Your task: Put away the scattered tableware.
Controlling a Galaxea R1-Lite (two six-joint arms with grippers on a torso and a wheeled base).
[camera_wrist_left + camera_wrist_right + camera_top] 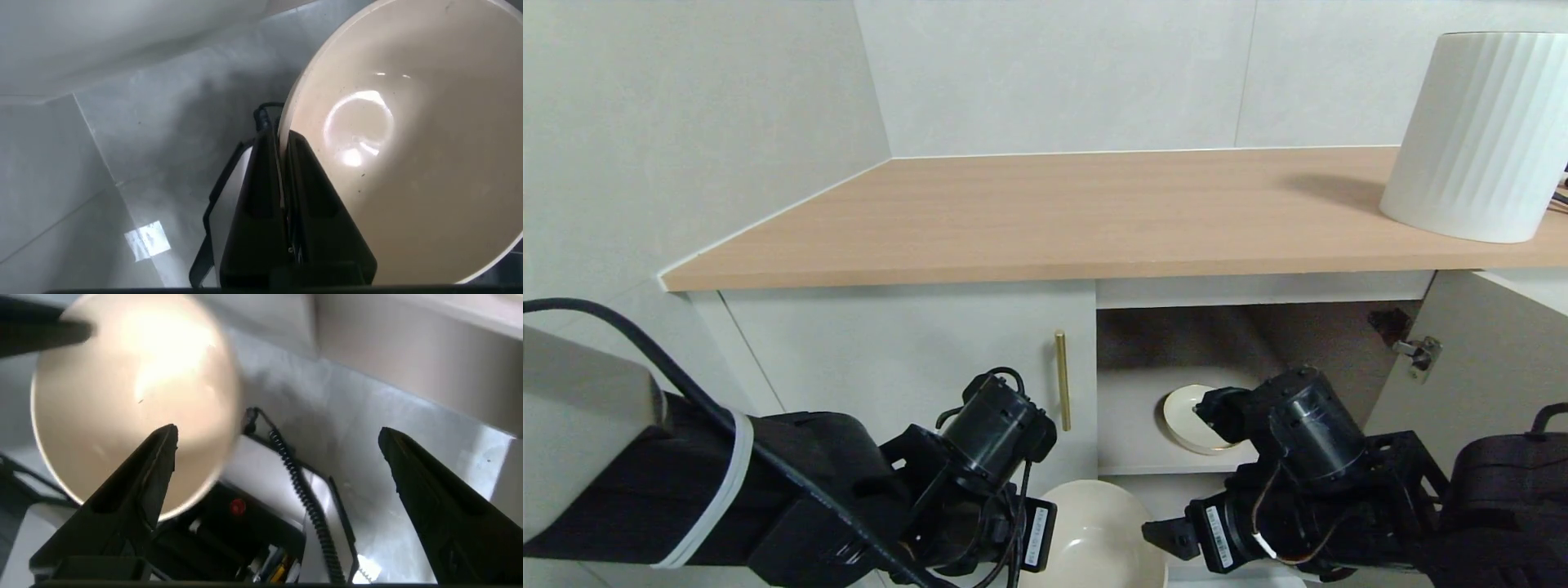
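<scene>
One bowl (400,139), rim in left gripper (282,151)

- Wooden countertop (1054,220): light wood grain, fitted into a wall corner.
- White ribbed cylinder (1478,139): upright on the countertop at the right, wider toward its top.
- Wall (1054,73): large pale tiles, thin joints.
- Cabinet door (898,351): pale, closed, below the countertop at the left.
- Brass bar handle (1062,380): vertical, along that door's right edge.
- Metal hinge (1419,355): on the open right-hand door (1486,359).
- Floor (98,188): glossy grey tiles.
</scene>
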